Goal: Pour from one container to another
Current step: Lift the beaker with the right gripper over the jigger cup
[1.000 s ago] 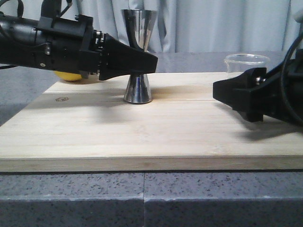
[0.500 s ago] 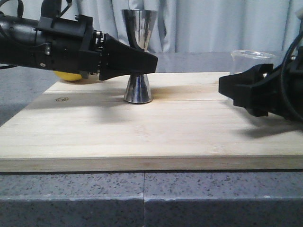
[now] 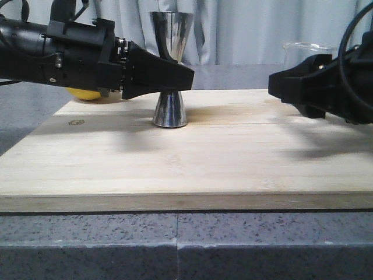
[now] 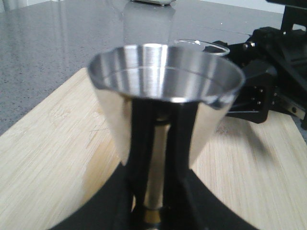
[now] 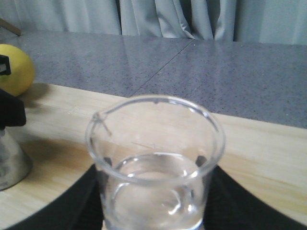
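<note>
While the front view looks across the wooden board [image 3: 192, 157] on the grey worktop [image 3: 175, 245], the steel jigger [image 3: 170, 67] stands upright at about 11 o'clock on the board, its long axis vertical, with the left end effector [image 3: 175, 74] pinched around its waist. At 3 o'clock the right end effector [image 3: 285, 87] holds the glass beaker [image 3: 309, 49] clear of the board, only its rim showing above the black fingers. The beaker lies well apart from the jigger, off at 3 o'clock from it, so the right arm must carry it toward 9 o'clock before any tilt. A yellow fruit [image 3: 87, 93] peeks out behind the left arm. From the left wrist view, the jigger's open cup fills the middle, fingers closed on the brass-banded waist below, and the beaker's rim shows at 1 o'clock beyond it. From the right wrist view, the beaker sits upright between closed fingers, clear liquid in its bottom, its lip turned toward 10 o'clock, where the jigger's foot stands.
</note>
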Robot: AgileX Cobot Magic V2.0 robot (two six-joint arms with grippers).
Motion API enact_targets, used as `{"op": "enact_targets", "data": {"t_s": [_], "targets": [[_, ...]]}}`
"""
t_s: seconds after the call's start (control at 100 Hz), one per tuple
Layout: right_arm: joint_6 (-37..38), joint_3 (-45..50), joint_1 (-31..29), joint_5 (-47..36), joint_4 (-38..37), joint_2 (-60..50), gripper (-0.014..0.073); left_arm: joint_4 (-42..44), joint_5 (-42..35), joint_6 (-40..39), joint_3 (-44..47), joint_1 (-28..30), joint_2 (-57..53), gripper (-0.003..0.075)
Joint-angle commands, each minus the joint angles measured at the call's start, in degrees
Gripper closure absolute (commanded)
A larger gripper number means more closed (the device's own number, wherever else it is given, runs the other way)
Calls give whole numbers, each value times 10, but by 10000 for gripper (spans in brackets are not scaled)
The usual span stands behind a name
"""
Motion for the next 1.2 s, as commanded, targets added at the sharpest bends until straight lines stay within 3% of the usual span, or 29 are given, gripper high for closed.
{"op": "enact_targets", "data": {"t_s": [0.0,0.36,0.56,0.9,1.19], "targets": [[-4,-32,-4,-11,-17,-27,323,-43,57,2,-15,-4,-23,659],[1,-148,-30,166,-136,-59,323,-43,57,2,-15,-4,-23,659],[47,-225,-30,260,-220,-58,323,-43,57,2,-15,-4,-23,659],[200,-314,-30,344,-422,-58,323,-43,57,2,-15,-4,-23,659],[254,-339,-12,371,-542,-58,323,-43,57,2,-15,-4,-23,659]]}}
